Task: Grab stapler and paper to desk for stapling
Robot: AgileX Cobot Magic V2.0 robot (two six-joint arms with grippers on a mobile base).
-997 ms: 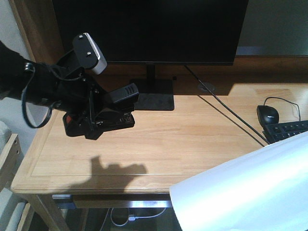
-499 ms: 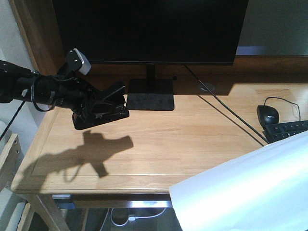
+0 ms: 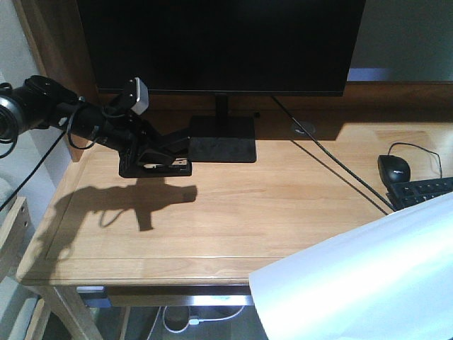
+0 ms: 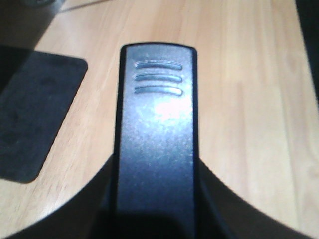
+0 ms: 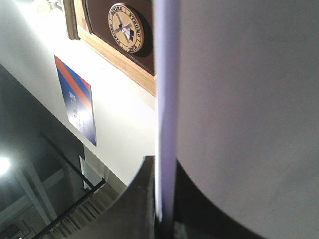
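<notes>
The black stapler sits low at the back left of the wooden desk, just left of the monitor foot. Whether it touches the wood I cannot tell. My left gripper is shut on it. In the left wrist view the stapler's ribbed top runs forward between the dark fingers of my left gripper. The white paper hangs at the lower right, over the desk's front corner. My right gripper is shut on the edge of the paper; the arm itself is out of the front view.
A large black monitor stands at the back on a flat black foot. A black mouse and a keyboard lie at the right edge. A cable runs diagonally across the wood.
My left arm carried the stapler back and down, from above the front left toward the monitor foot, and its shadow drew in under it. The paper stayed put.
</notes>
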